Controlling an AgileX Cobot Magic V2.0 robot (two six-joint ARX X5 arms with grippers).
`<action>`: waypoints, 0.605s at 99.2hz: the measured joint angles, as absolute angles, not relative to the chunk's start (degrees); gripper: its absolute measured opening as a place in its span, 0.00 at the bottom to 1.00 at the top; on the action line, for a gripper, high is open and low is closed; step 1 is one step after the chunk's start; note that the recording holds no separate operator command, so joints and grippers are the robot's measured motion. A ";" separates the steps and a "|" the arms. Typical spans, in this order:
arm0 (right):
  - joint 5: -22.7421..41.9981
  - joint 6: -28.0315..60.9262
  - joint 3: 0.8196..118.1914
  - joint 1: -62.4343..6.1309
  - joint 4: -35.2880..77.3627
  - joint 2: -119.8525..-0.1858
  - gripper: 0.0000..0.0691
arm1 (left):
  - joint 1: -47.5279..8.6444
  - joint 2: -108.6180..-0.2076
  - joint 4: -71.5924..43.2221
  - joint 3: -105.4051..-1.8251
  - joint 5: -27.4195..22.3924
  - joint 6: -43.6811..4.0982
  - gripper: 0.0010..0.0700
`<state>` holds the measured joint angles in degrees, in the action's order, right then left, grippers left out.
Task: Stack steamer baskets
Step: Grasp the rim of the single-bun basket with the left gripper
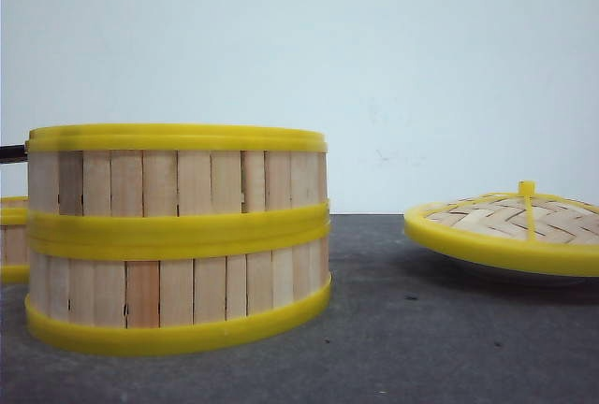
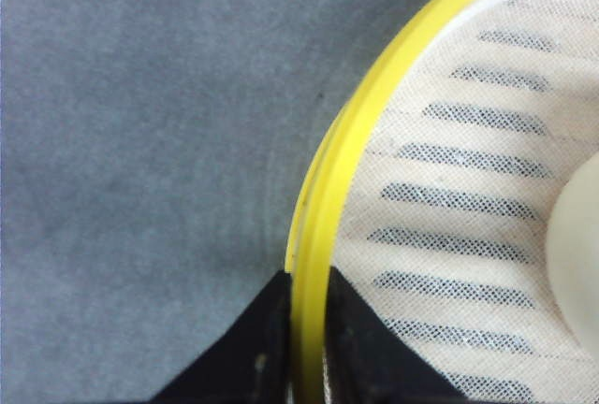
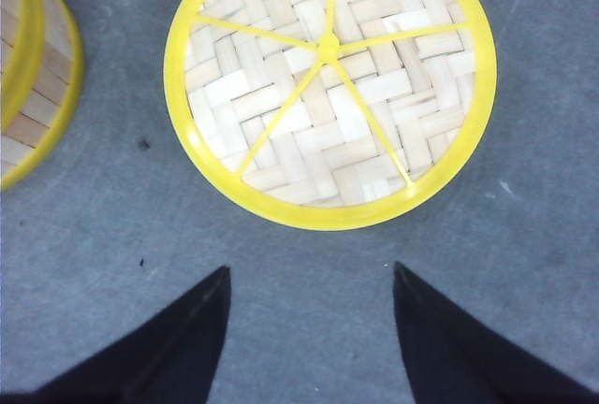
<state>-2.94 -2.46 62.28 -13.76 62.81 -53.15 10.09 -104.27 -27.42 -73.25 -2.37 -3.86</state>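
Here, two stacked steamer baskets (image 1: 178, 236) (unlabelled), lid (image 3: 329, 86)

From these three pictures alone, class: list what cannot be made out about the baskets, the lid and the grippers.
- Third steamer basket: front view, cut off by the left edge and hidden behind the two-basket stack.
- Left gripper: clamps a yellow rim; which basket's rim, the close crop hides.
- Pale round thing in that basket: cut off by the edge.
- What lies under the lid: hidden in the right wrist view, shadowed in front.
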 joint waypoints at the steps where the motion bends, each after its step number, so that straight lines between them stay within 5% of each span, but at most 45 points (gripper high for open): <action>1: -2.94 -2.46 62.28 -13.76 62.81 -53.04 0.48 | 10.13 -104.27 -27.42 -73.25 -2.37 -3.86 0.03; 25: -2.94 -2.79 61.98 -13.76 63.02 -51.05 0.48 | 11.20 -104.62 -32.23 -77.95 -2.79 -2.92 0.02; 60: -2.96 -2.79 61.98 -13.76 63.00 -50.81 0.48 | 11.68 -104.64 -46.81 -97.95 -2.07 1.85 0.02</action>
